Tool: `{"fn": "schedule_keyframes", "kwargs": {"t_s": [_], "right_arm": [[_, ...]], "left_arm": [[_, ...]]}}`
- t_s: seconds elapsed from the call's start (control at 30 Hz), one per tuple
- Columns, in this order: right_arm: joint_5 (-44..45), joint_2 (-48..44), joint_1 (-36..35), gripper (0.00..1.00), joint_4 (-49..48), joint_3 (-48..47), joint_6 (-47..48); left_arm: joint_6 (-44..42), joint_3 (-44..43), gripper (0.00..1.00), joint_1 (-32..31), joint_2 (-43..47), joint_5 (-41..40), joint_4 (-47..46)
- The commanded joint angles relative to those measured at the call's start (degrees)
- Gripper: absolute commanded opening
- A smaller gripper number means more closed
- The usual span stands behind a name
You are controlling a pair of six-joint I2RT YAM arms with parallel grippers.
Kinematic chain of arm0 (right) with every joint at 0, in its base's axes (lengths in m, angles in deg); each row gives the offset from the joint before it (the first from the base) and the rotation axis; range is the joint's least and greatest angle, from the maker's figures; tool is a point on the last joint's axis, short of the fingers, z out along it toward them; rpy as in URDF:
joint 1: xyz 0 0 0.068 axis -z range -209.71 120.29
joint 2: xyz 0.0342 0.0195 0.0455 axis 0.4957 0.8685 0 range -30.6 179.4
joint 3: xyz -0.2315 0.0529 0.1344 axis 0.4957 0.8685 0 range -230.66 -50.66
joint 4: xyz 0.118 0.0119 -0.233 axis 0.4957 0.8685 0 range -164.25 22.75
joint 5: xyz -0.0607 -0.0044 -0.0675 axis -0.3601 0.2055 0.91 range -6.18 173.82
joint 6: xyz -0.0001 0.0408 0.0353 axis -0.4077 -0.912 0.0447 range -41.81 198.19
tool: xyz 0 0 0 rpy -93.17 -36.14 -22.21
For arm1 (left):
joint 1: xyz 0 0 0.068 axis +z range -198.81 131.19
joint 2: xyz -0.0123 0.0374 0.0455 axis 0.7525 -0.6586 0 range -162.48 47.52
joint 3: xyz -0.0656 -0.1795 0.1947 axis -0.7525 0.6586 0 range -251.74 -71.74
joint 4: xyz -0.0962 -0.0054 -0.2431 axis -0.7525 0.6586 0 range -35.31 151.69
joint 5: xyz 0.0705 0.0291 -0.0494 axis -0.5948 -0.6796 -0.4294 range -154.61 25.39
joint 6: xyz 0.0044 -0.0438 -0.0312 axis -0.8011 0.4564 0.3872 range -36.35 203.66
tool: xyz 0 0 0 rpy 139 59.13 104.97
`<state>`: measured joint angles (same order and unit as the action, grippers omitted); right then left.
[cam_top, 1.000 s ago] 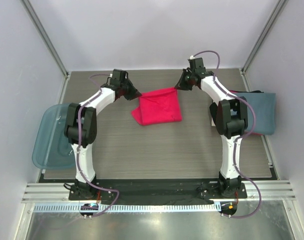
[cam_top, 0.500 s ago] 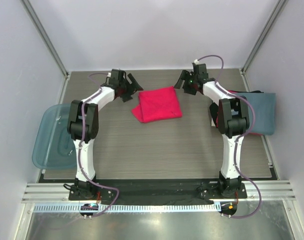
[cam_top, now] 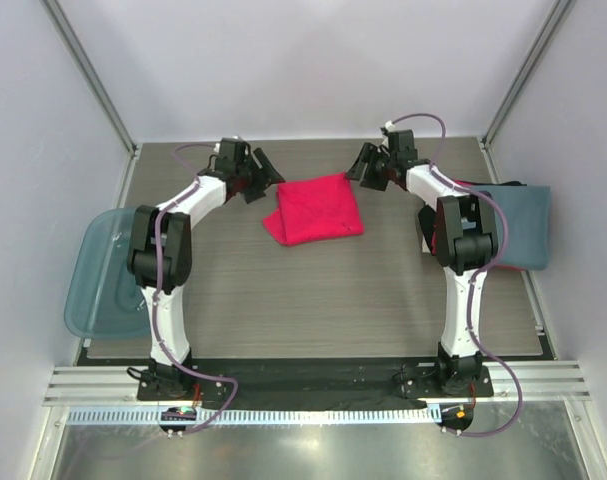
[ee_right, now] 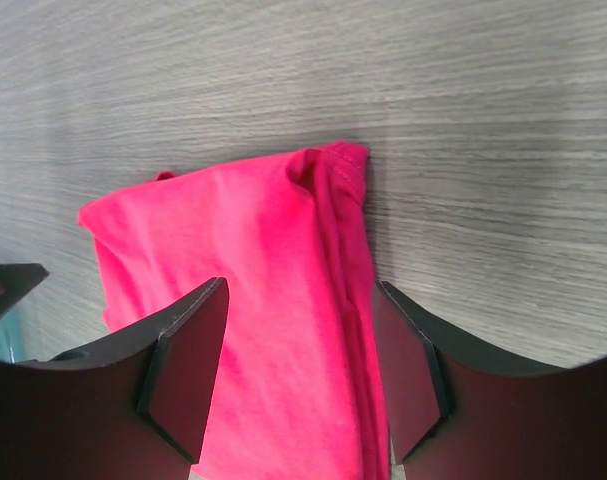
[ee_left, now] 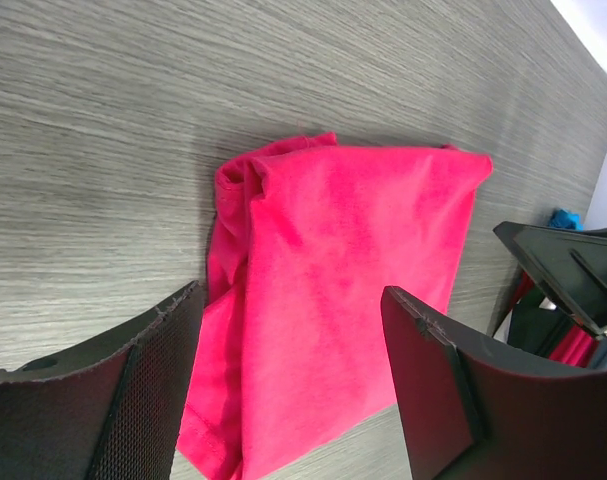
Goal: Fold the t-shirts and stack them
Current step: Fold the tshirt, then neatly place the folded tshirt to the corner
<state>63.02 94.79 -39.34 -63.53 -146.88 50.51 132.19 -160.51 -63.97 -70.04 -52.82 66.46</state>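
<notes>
A bright pink-red t-shirt [cam_top: 313, 208] lies folded on the table between the two arms. My left gripper [cam_top: 266, 172] hangs open just off its far left corner, nothing between the fingers. My right gripper [cam_top: 364, 165] stands open off its far right corner, also holding nothing. In the left wrist view the pink t-shirt [ee_left: 353, 230] shows beyond the open left gripper [ee_left: 293, 293]. In the right wrist view the t-shirt [ee_right: 243, 220] lies under the open right gripper [ee_right: 300, 288]. A slate blue-grey t-shirt [cam_top: 518, 225] lies folded at the right, a red edge [cam_top: 470, 186] under it.
A translucent blue plastic bin [cam_top: 98, 272] sits at the table's left edge, beside the left arm. The right arm's elbow overlaps the left side of the blue-grey pile. Grey walls close in the table at the back and both sides.
Both grippers were shut on the pink t-shirt's far corners; they have let go, opened and drawn slightly away. The t-shirt has settled flat.
</notes>
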Motion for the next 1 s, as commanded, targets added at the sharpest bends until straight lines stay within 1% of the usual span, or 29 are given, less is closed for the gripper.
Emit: {"fn": "schedule_keyframes", "kwargs": {"t_s": [0.0, 0.07, 0.1, 0.2, 0.33, 0.5, 0.57, 0.6, 0.7, 0.73, 0.87, 0.97], "right_arm": [[-1.4, 1.4, 0.3, 0.64, -1.3, -3.6, 0.0], [-1.5, 2.3, 0.2, 0.65, -0.9, -4.8, -0.2], [-1.4, 3.2, 0.2, 0.67, -0.6, -5.2, -0.2], [-1.2, 4.9, 0.2, 0.67, -0.5, -6.3, -0.5], [-1.3, 7.5, 0.1, 0.63, -0.4, -7.9, -1.2], [-2.7, 9.7, -0.7, 0.6, -0.3, -10.0, -1.5], [-2.5, 10.6, -1.1, 0.58, -0.4, -10.7, -1.4], [-2.3, 10.8, -1.4, 0.56, -0.3, -10.9, -1.4], [-2.4, 11.8, -1.6, 0.54, -0.1, -11.4, -1.6], [-2.6, 12.1, -1.7, 0.53, -0.1, -11.5, -1.6], [-2.7, 12.6, -2.2, 0.51, -0.1, -12.0, -1.7], [-3.0, 13.4, -2.2, 0.47, 0.1, -12.9, -1.8]], "left_arm": [[-1.4, -1.5, 0.72, -0.2, -1.5, 0.8, -1.8], [-1.4, -2.0, 0.72, -0.2, -2.8, 0.8, -1.7], [-1.4, -2.6, 0.7, -0.2, -3.2, 0.8, -1.7], [-1.3, -3.7, 0.69, -0.4, -5.3, 1.1, -1.4], [-1.2, -6.0, 0.63, -0.5, -8.0, 1.8, -1.3], [-1.8, -7.7, 0.59, -0.6, -10.0, 1.6, -0.9], [-1.6, -8.0, 0.55, -0.7, -10.3, 1.2, -0.5], [-1.7, -8.3, 0.54, -0.7, -10.5, 1.2, -0.5], [-1.4, -9.8, 0.52, -0.6, -11.7, 1.3, 0.0], [-1.3, -10.2, 0.49, -0.7, -12.1, 1.6, 0.3], [-0.5, -11.2, 0.47, -0.8, -13.7, 1.8, 0.4], [-0.4, -12.1, 0.45, -1.4, -14.5, 0.6, 1.1]]}}
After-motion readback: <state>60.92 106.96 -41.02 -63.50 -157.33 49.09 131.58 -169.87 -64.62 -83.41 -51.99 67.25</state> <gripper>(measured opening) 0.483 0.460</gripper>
